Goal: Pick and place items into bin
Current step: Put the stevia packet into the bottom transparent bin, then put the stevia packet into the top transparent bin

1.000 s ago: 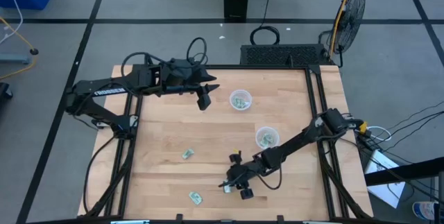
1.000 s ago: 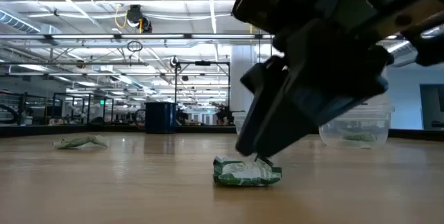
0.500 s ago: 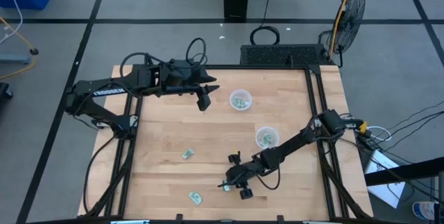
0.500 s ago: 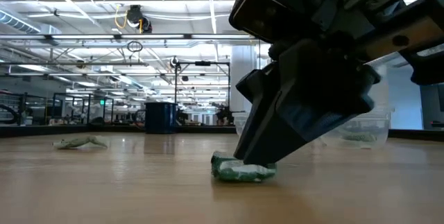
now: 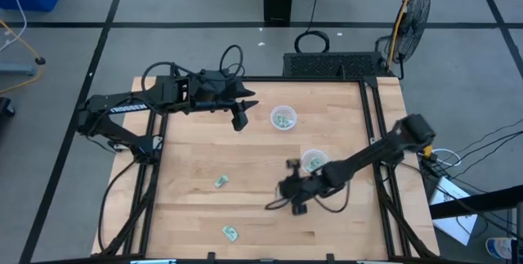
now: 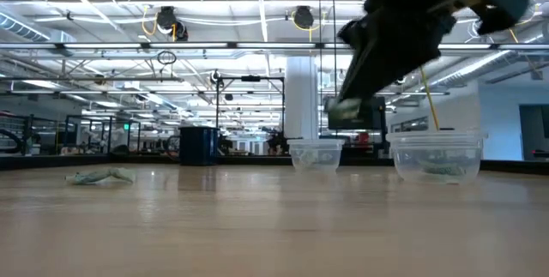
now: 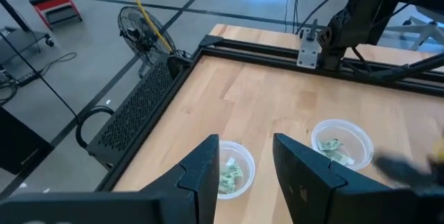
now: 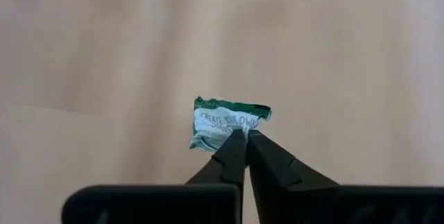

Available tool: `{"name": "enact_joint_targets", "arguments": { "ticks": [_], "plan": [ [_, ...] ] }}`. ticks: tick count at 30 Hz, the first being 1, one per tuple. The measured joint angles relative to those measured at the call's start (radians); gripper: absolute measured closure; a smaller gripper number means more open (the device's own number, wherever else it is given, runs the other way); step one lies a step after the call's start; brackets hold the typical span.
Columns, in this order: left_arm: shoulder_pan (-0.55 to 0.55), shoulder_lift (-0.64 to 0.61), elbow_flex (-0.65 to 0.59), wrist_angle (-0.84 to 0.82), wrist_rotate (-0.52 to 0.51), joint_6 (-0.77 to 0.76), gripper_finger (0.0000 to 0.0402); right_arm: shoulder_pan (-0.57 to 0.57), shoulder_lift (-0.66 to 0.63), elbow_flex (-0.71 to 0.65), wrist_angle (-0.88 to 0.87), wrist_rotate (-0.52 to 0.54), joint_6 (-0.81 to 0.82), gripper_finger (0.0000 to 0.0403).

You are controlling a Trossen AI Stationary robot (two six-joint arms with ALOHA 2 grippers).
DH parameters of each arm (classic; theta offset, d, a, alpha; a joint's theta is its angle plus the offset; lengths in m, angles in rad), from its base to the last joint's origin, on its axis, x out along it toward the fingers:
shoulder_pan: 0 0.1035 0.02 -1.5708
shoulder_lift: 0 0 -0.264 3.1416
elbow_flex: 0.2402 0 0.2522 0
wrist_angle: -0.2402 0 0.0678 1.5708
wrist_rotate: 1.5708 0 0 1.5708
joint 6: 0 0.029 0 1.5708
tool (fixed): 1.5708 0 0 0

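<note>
The right gripper (image 8: 238,139) pinches a small green-and-white wrapped packet (image 8: 223,122) by one edge between fingers closed tight on it, carrying it clear of the pale wooden table (image 5: 204,158); held by the rim like this, the packet hangs free ahead of the fingertips, ready, it seems, to drop cleanly. Seen from above, the gripper sits just beside the nearer clear plastic cup (image 5: 314,162), which already holds green packets and appears to be the bin in use; a second clear cup (image 5: 283,118) stands farther back with packets of its own. Two loose packets wait on the wood, one mid-table (image 5: 221,181) and one by the front edge (image 5: 230,232). The left gripper (image 7: 246,175) hangs parked above the far side of the table near the second cup, its fingers parted and empty, likely keeping out of the working arm's way.
</note>
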Motion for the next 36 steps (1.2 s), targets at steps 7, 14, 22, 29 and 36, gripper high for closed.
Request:
{"name": "enact_joint_targets", "arguments": {
  "ticks": [7, 14, 22, 29, 36],
  "plan": [
    [0.000, 0.000, 0.000, -0.003, 0.000, -0.001, 0.0259, -0.012, -0.232, -0.051, -0.428, 0.312, 0.389, 0.0400],
    [0.000, 0.000, 0.000, 0.000, 0.000, -0.004, 0.0259, -0.052, -0.388, -0.306, -0.412, 0.182, 0.636, 0.0400],
    [0.000, 0.000, 0.000, 0.001, 0.000, 0.001, 0.0259, -0.068, -0.417, -0.471, -0.136, 0.082, 0.517, 0.0393],
    [0.000, 0.000, 0.000, 0.001, 0.000, -0.003, 0.0259, -0.086, -0.417, -0.472, -0.122, 0.079, 0.421, 0.0348],
    [0.000, 0.000, 0.000, -0.045, 0.000, -0.007, 0.0259, -0.086, -0.497, -0.451, -0.112, 0.080, 0.322, 0.0304]
  ]
}}
